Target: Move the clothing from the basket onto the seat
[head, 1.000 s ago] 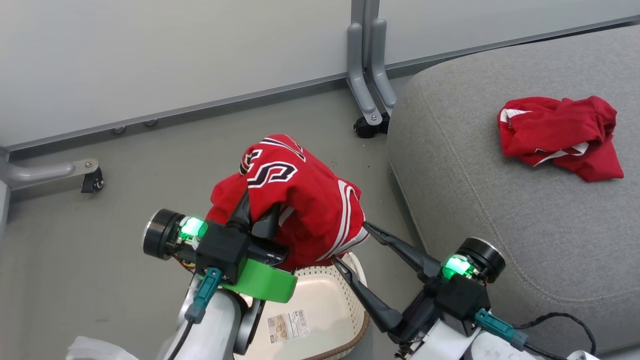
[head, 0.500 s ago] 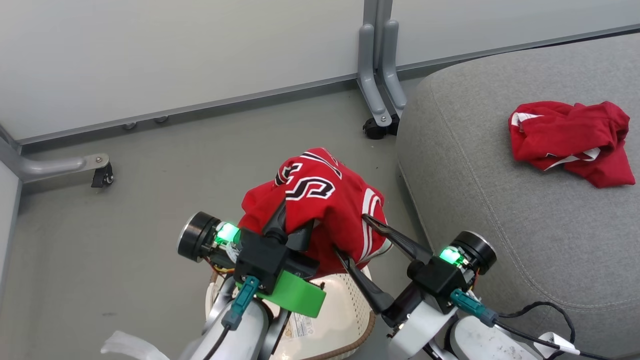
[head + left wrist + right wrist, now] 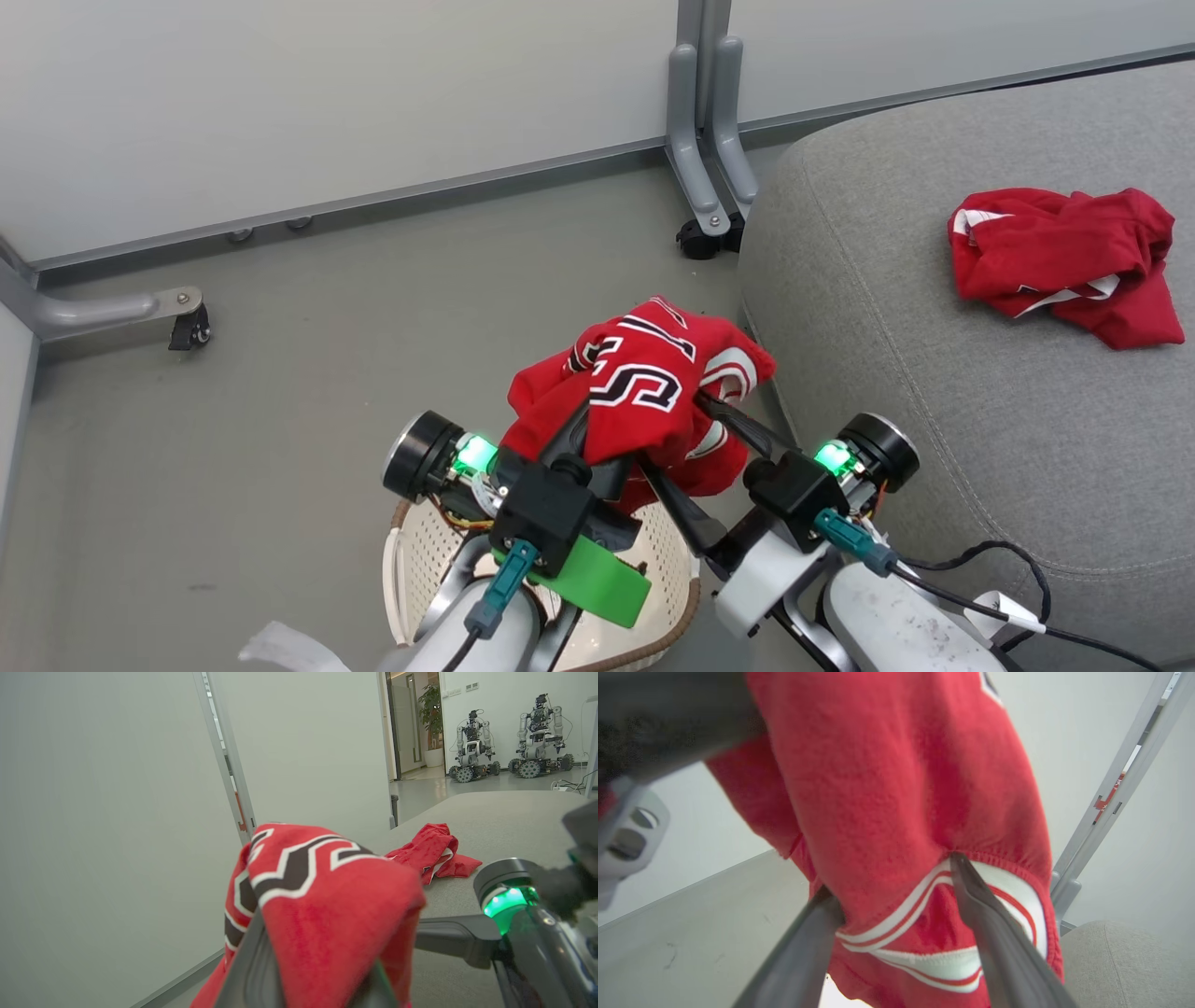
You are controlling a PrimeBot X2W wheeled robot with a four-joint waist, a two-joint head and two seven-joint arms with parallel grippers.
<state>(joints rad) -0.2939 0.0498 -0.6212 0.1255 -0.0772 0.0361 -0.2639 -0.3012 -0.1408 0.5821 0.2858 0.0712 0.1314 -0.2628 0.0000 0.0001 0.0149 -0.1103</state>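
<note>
At six o'clock in the head view sits the basket (image 3: 417,560), cream, perforated and brown-rimmed. Just beyond its far rim the left claw (image 3: 590,446) is pinched tight on the lettered garment (image 3: 644,383). This is a bright red bundle (black block letters edged in white, white stripes along the hem) held clear of the basket and close to the grey seat (image 3: 896,308). The right claw (image 3: 693,448) stands wide, both tips pressed against the striped hem from four o'clock. On the seat, toward two o'clock, the second garment (image 3: 1064,261) lies crumpled, red with white trim.
</note>
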